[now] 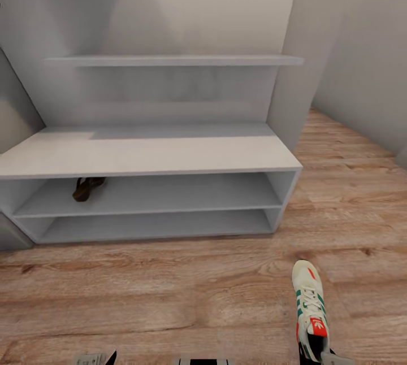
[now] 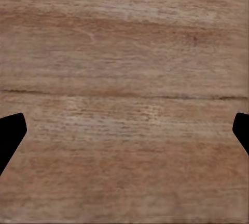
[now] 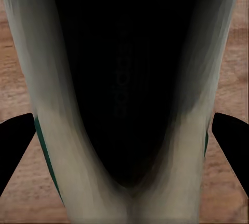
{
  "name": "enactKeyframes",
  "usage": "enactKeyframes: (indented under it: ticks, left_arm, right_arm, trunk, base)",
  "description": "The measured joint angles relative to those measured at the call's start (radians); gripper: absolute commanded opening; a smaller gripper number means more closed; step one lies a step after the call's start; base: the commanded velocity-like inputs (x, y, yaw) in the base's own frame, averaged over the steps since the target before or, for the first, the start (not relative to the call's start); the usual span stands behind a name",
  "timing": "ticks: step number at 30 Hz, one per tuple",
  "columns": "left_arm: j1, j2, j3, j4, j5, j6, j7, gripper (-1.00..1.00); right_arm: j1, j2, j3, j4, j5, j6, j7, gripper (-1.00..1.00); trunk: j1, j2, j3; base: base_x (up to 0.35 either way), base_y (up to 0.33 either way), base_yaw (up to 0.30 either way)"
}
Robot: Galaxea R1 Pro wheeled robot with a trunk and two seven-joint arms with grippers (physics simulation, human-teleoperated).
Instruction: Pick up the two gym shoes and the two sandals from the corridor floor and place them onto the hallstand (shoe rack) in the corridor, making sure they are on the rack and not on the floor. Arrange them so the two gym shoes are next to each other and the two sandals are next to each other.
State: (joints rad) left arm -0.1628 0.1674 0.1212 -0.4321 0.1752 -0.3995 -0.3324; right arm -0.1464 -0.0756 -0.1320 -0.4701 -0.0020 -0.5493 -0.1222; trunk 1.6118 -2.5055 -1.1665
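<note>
While the right gripper (image 3: 124, 146) has its fingers apart around the gym shoe (image 1: 310, 308) heel, it should close squarely; left gripper (image 2: 124, 130) hangs apart, empty.

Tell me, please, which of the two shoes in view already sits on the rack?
The brown sandal, in the hallstand's upper slot at its left end; the white gym shoe is at the right gripper.

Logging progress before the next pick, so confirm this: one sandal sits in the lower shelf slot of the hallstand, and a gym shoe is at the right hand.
One detail is wrong: the head view shows the sandal in the upper of the two shelf slots of the hallstand, near its left end, not the lower. The rest holds: a gym shoe is at the right hand, its opening facing the right wrist camera.
</note>
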Motion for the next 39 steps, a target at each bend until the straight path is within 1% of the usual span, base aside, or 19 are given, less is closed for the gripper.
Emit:
enactKeyframes:
  ticks: [7,19,21,24,25,27,28,31,32,35,36,39]
  left_arm:
    - [0.0,0.0,0.0,0.0,0.0,0.0,0.0,1.0]
    - [-0.001,0.001,0.0,-0.005,-0.001,0.0,-0.001,1.0]
    - [-0.001,0.001,0.0,-0.006,-0.001,0.0,-0.001,1.0]
    - [-0.001,0.001,0.0,-0.005,-0.002,0.0,-0.001,1.0]
    - [-0.001,0.001,0.0,-0.005,-0.002,0.0,-0.001,1.0]
    - [-0.001,0.001,0.0,-0.005,-0.002,-0.001,-0.001,1.0]
    - [-0.001,0.001,0.0,-0.005,-0.002,-0.001,-0.002,1.0]
    - [-0.001,0.001,0.0,-0.004,-0.003,-0.001,-0.002,1.0]
    - [-0.001,0.001,0.0,-0.004,-0.004,-0.001,-0.002,1.0]
    - [-0.001,0.0,0.0,-0.003,-0.005,-0.002,-0.002,1.0]
    - [-0.001,0.0,0.0,-0.002,-0.005,-0.003,-0.002,1.0]
    - [-0.001,0.0,0.0,-0.002,-0.006,-0.004,-0.002,1.0]
  right_arm:
    - [0.0,0.001,0.0,0.0,-0.001,0.0,0.0,-1.0]
    - [0.0,0.003,0.0,0.003,0.003,0.007,0.001,-1.0]
    - [-0.001,0.005,0.002,0.001,0.004,0.014,0.001,-1.0]
    - [-0.002,0.01,0.004,-0.012,0.005,0.055,0.001,-1.0]
    - [-0.005,0.016,0.006,-0.026,0.006,0.096,0.001,-1.0]
    - [-0.012,0.023,0.005,-0.045,0.005,0.154,0.0,-1.0]
    - [-0.022,0.028,0.006,-0.07,0.006,0.22,0.001,-1.0]
    - [-0.04,0.036,0.006,-0.117,0.005,0.336,0.0,-1.0]
    - [-0.054,0.043,0.007,-0.152,0.005,0.412,0.0,-1.0]
    - [-0.076,0.059,0.006,-0.205,0.003,0.524,-0.001,-1.0]
    - [-0.092,0.071,0.007,-0.235,0.003,0.581,-0.001,-1.0]
    - [-0.119,0.093,0.01,-0.273,0.003,0.661,-0.003,-1.0]
  trunk:
    - [0.0,0.0,0.0]
    - [0.0,0.0,0.0]
    - [0.0,0.0,0.0]
    - [0.0,0.0,0.0]
    - [0.0,0.0,0.0]
    - [0.0,0.0,0.0]
    - [0.0,0.0,0.0]
    - [0.0,0.0,0.0]
    - [0.0,0.0,0.0]
    - [0.0,0.0,0.0]
    - [0.0,0.0,0.0]
    - [0.0,0.0,0.0]
  base:
    - [-0.197,0.0,0.0]
    - [-0.019,0.0,0.0]
    - [-0.002,0.0,0.0]
    - [0.0,0.0,0.0]
    - [0.0,0.0,0.0]
    - [0.0,0.0,0.0]
    - [0.0,0.0,0.0]
    - [0.0,0.0,0.0]
    - [0.0,0.0,0.0]
    - [0.0,0.0,0.0]
    - [0.0,0.0,0.0]
    - [0.0,0.0,0.0]
